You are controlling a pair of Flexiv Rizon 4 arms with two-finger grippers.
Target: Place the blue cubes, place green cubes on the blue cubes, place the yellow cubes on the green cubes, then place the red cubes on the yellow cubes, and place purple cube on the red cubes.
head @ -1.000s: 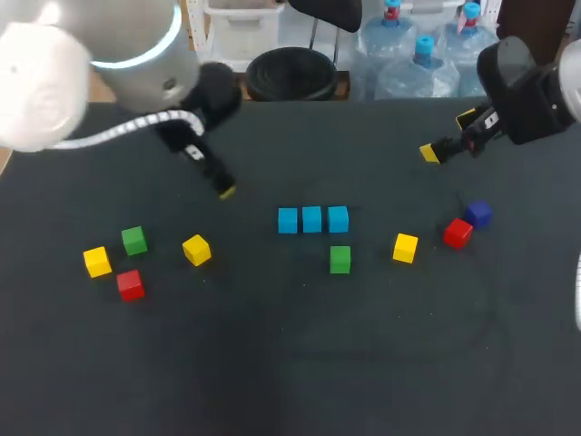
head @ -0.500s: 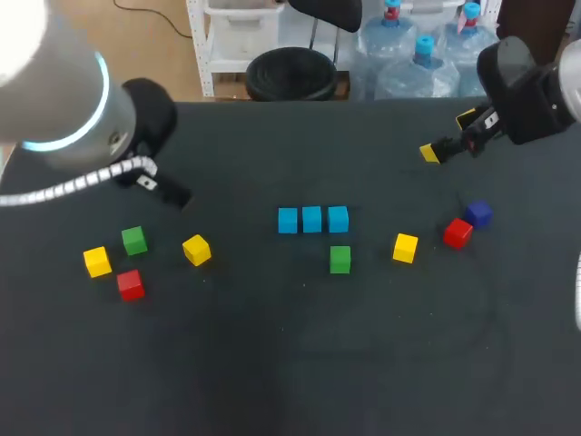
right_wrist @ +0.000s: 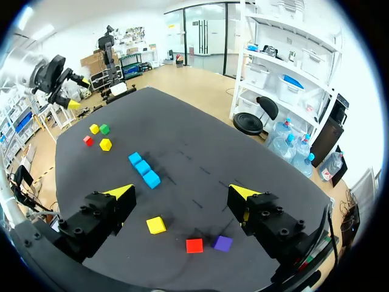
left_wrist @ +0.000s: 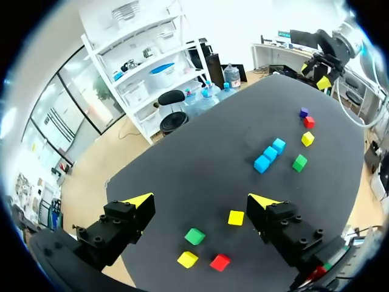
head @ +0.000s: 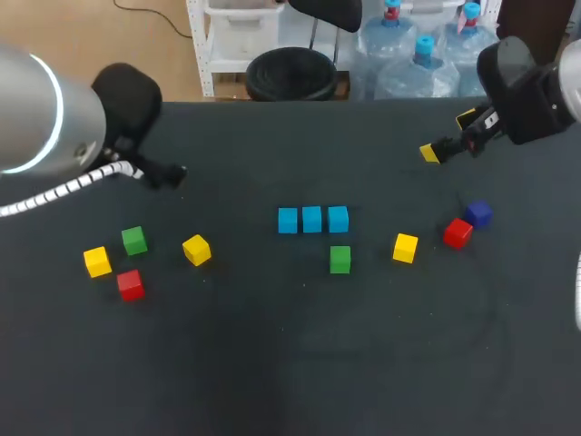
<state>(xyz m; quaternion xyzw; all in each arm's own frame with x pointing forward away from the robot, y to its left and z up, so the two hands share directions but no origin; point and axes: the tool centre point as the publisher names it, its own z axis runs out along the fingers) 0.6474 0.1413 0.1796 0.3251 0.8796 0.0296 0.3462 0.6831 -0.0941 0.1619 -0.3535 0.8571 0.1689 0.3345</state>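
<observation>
Dark desk (head: 272, 381), blue cubes (head: 312, 219) in a row of three at its middle, small gaps between them. No cube has shifted.

Change: our left arm (head: 54, 118) has swung back from near the middle to the desk's left side. Left pincer (left_wrist: 200, 208) is wide and empty. The left green cube (head: 134, 240) and its yellow and red neighbours lie ahead of it.

Right pincer (right_wrist: 182, 193) hasn't moved: wide, empty, over the far right.

Our read: blue layer is done and green is next. Second green cube (head: 339, 259) sits just beside the row, nearer us. Purple cube (head: 478, 213) sits just beside a red cube (head: 457, 232).

Hard to see: in the head view the left pincer's tips are lost, dark on dark, and the arm is cut off at the edge. We can't find the second green cube in the right wrist view.
</observation>
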